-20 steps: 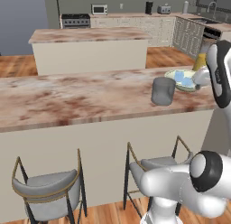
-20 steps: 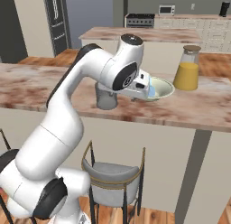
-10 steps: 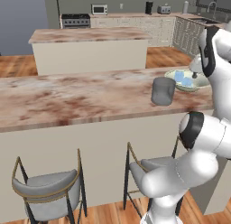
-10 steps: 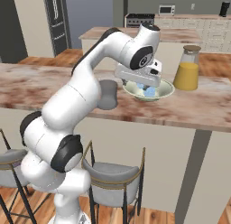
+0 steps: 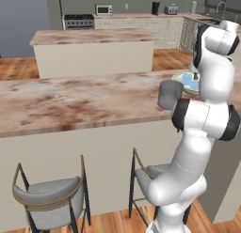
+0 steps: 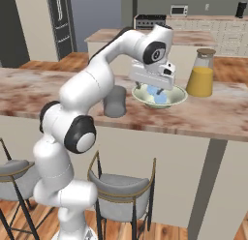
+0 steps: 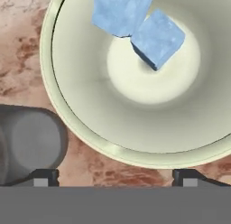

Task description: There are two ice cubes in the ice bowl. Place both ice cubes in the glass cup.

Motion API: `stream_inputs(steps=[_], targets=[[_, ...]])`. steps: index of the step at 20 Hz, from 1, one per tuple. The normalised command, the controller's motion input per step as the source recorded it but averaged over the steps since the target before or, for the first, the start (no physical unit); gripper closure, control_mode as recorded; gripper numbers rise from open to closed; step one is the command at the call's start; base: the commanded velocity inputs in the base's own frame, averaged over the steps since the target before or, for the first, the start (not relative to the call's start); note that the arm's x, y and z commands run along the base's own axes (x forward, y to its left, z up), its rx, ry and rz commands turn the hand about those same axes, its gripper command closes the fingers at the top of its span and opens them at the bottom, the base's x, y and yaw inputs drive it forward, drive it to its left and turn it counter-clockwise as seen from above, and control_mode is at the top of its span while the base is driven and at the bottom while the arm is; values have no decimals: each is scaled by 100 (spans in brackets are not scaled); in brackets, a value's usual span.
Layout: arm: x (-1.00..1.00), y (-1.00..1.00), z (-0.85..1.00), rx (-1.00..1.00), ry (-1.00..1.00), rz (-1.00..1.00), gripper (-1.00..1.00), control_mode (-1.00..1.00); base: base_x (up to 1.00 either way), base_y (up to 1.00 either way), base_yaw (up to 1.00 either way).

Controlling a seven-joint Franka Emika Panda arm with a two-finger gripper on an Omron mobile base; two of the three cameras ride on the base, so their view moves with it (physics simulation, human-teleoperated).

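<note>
Ice cubes, two pale blue translucent blocks, touch inside the cream bowl; the wide, empty claw hovers above to pick one.

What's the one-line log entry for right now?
gripper: open, above bowl | ice cubes: both in bowl, touching | cup: beside bowl, no ice seen | stage: before first grasp
</note>
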Motion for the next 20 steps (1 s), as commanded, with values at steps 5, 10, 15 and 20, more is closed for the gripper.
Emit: stream_inputs(steps=[5,10,15,20], targets=[[23,-29,-15,0,10,0,-100,-100,0,0,0],[13,-21,-6,0,5,0,-100,-100,0,0,0],[17,0,-14,-7,4,0,-100,-100,0,0,0],[31,5,-41,-17,5,0,-100,-100,0,0,0]])
